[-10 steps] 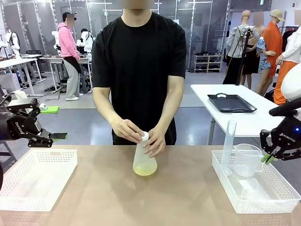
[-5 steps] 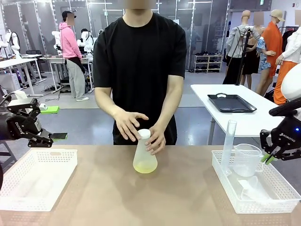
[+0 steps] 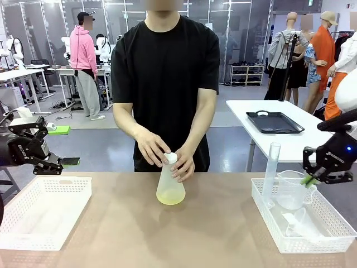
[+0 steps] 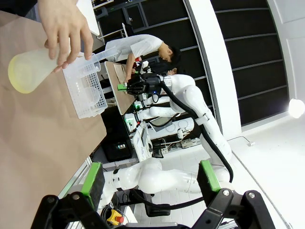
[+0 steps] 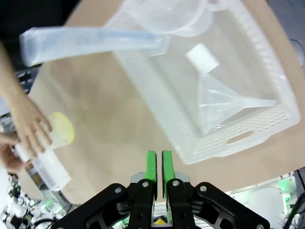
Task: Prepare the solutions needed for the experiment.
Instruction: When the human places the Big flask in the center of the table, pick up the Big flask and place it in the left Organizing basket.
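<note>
A translucent conical flask (image 3: 170,184) stands at the table's far middle with a little pale yellow solution (image 3: 170,197) in its base. The person's two hands (image 3: 162,153) are at its white cap (image 3: 171,158). The flask (image 4: 33,67) and a hand also show in the left wrist view, and the flask's yellow base (image 5: 63,128) in the right wrist view. My left gripper (image 3: 50,149) hangs open above the left basket's far edge, with nothing between its green pads (image 4: 93,183). My right gripper (image 3: 308,179) is shut and empty beside the beaker (image 3: 293,188), over the right basket (image 5: 248,129).
An empty white basket (image 3: 39,215) sits at the left. The right basket (image 3: 279,237) holds a tall graduated cylinder (image 3: 271,173), the beaker, a clear funnel (image 5: 228,107) and a small white piece (image 5: 202,57). Bare tabletop (image 3: 167,240) lies between the baskets.
The person's hand lifted off the cap, then came back onto it. My right gripper has shifted left and slightly up, toward the beaker. The left arm has stayed still.
</note>
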`<state>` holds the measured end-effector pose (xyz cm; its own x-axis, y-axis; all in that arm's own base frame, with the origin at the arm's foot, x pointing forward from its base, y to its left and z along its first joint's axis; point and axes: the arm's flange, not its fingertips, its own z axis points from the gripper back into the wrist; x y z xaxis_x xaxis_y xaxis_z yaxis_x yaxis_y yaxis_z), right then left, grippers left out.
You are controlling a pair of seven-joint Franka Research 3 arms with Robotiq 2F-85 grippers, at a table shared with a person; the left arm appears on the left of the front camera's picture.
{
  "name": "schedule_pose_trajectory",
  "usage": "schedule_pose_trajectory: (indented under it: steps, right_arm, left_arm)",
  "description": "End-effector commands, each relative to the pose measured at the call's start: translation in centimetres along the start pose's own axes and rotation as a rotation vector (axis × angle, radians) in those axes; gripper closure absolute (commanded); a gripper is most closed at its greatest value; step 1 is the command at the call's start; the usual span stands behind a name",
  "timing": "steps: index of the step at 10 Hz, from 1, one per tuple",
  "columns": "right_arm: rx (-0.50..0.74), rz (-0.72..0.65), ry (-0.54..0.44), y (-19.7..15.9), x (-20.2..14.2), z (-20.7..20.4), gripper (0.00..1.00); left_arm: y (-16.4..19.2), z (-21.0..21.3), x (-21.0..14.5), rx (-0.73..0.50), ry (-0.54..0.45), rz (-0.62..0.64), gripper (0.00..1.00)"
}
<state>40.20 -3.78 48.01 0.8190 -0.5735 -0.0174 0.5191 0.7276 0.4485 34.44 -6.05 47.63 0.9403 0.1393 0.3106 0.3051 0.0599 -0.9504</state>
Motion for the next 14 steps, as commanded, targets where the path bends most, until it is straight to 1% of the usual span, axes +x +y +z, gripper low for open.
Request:
schedule_pose_trajectory:
  steps: [1,2,3,5,6,8,9,10,11,12,13,14]
  right_arm:
    - [0.182,0.109,0.017,0.7,-2.7,0.5,0.91]
    - [0.222,0.121,0.033,1.5,-4.0,1.1,0.91]
    - [0.288,0.165,0.033,2.0,-5.0,1.7,0.91]
    - [0.424,0.197,0.01,2.5,-6.7,3.3,0.91]
    - [0.487,0.205,0.056,2.4,-7.2,3.6,0.91]
    - [0.641,0.167,0.129,1.7,-7.4,3.0,0.91]
    - [0.709,0.175,0.182,1.2,-7.3,2.5,0.86]
    - [0.79,0.18,0.197,0.7,-7.3,2.2,0.71]
    - [0.834,0.192,0.195,0.5,-7.3,1.9,0.66]
    - [0.842,0.203,0.207,0.5,-7.2,1.4,0.51]
    - [0.849,0.199,0.226,0.6,-7.0,0.9,0.46]
    - [0.865,0.208,0.268,0.5,-6.8,0.6,0.31]
  left_arm:
    - [-0.2,0.0,-0.1,-0.014,0.006,-0.001,0.0]
    - [-0.2,0.0,-0.1,-0.014,0.006,-0.001,0.0]
    - [-0.2,0.0,-0.1,-0.014,0.006,-0.001,0.0]
    - [-0.2,0.0,-0.1,-0.014,0.006,-0.001,0.0]
    - [-0.2,0.0,-0.1,-0.014,0.006,-0.001,0.0]
    - [-0.2,0.0,-0.1,-0.014,0.006,-0.001,0.0]
    - [-0.2,0.0,-0.1,-0.014,0.006,-0.001,0.0]
    - [-0.2,0.0,-0.1,-0.014,0.006,-0.001,0.0]
    - [-0.2,0.0,-0.1,-0.014,0.006,-0.001,0.0]
    - [-0.2,0.0,-0.1,-0.014,0.006,-0.001,0.0]
    - [-0.2,0.0,-0.1,-0.014,0.006,-0.001,0.0]
    - [-0.2,0.0,-0.1,-0.014,0.006,-0.001,0.0]
